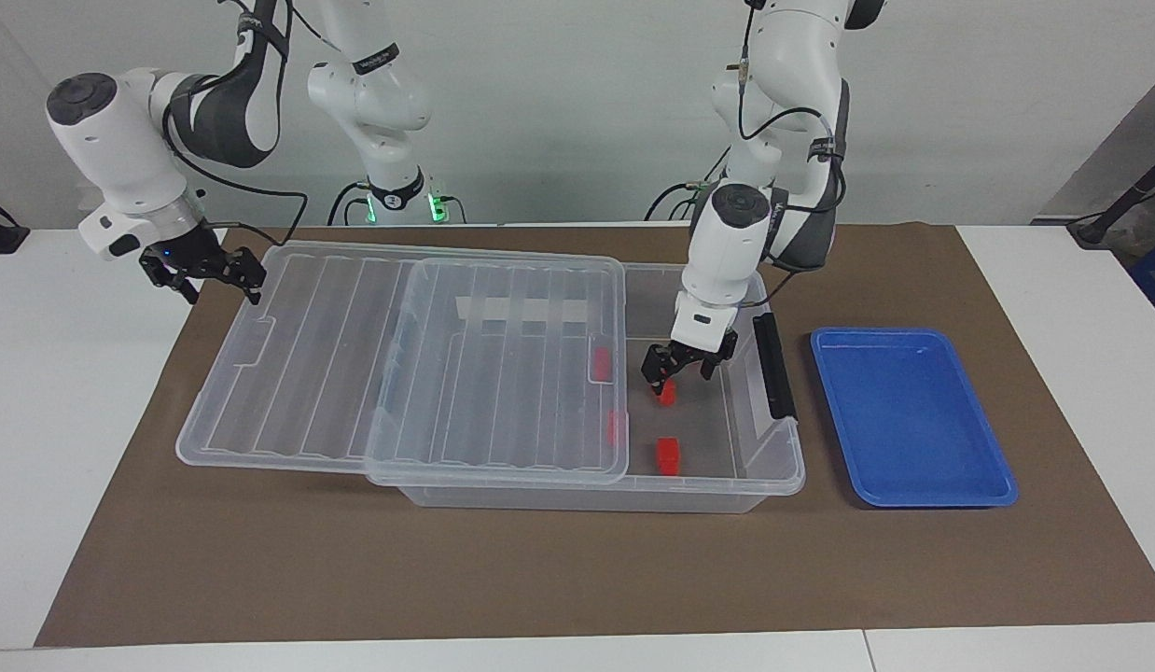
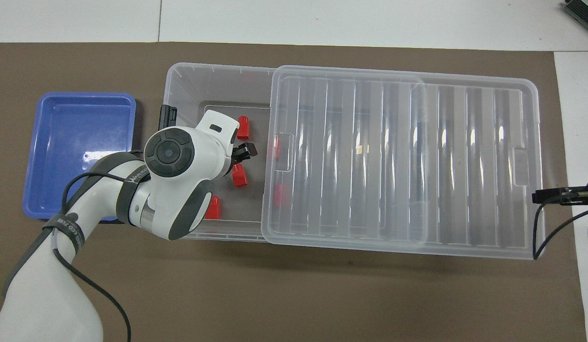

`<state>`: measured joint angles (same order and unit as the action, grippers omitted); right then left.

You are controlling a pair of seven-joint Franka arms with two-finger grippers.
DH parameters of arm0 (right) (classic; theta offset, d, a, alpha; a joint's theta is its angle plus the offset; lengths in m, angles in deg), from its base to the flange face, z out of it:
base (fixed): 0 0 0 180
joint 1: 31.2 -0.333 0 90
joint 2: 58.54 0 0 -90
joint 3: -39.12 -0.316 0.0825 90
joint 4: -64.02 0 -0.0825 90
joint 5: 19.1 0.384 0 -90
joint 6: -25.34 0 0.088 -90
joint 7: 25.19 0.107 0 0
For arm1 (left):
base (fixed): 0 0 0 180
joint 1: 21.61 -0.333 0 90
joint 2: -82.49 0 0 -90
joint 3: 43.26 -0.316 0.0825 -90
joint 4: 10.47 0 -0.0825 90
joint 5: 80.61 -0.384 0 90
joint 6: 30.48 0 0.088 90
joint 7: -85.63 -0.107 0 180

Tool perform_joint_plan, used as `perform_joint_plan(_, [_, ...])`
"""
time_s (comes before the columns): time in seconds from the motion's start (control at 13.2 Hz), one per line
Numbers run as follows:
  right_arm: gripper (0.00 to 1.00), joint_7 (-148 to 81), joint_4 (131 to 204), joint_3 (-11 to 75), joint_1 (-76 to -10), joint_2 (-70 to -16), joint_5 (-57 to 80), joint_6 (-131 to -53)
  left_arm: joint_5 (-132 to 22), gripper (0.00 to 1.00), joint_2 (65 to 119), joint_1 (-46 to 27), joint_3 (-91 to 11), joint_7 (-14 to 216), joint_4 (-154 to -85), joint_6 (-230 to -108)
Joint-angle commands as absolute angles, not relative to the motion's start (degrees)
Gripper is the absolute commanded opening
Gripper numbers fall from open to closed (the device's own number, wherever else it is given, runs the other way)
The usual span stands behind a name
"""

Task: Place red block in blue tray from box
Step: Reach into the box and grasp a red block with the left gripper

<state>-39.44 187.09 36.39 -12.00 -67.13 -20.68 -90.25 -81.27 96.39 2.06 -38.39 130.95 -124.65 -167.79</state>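
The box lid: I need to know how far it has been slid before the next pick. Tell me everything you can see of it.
The lid is clear ribbed plastic with a raised rim. It lies flat, slid toward the right arm's end, overhanging the box there and leaving the latch end open. Two red blocks show blurred through it. It rests on the box rim; the right gripper touches it.

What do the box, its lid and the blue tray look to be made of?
Box: clear, glossy plastic; the red blocks show through its walls. Lid: the same see-through plastic, moulded ribs catching glare. Tray: opaque blue plastic, probably moulded, with rounded rim and soft sheen.
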Motion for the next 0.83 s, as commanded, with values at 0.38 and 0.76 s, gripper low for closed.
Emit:
perform_joint_plan(0.38, [1.00, -40.9, 187.2, 36.1, -9.9, -67.6, -21.6, -90.9, -82.2, 1.00, 94.2, 4.4, -39.0, 131.7, -132.5, -171.3])
perform_joint_plan(0.76, [1.00, -40.6, 186.4, 36.0, -9.1, -67.5, -21.6, -90.4, -82.1, 0.90, 94.1, 4.8, -39.0, 131.9, -135.0, -174.4])
